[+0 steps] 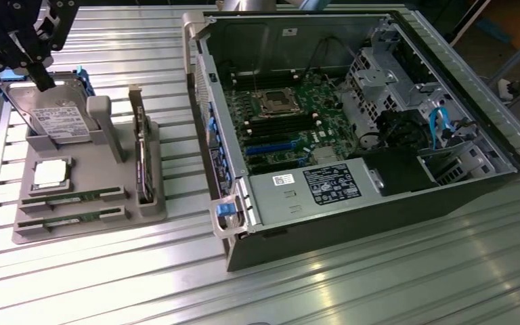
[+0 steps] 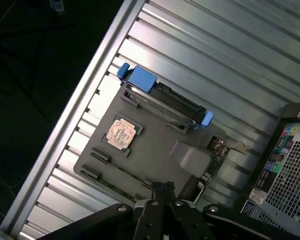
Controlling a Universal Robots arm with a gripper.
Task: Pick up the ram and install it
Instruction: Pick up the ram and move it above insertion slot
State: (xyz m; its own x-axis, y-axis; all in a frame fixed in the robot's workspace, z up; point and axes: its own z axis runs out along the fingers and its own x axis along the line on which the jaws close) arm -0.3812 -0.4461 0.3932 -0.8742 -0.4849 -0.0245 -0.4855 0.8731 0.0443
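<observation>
Black hand (image 2: 162, 189) with angular linkages (image 2: 102, 220), seemingly small bolts (image 2: 122, 209).

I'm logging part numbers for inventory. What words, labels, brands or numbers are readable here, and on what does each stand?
Nothing reads clearly.
The hard drive label: print too small.
The power supply label: blurred.
The white sticker beside it: too small.
The coloured stickers on the computer case: blurred.

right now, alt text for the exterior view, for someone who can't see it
The robot's shut gripper hangs over the hard drive at the far end of a grey parts tray. Two ram sticks lie in the tray's near slots; an open computer case lies to the exterior view's right.
</observation>
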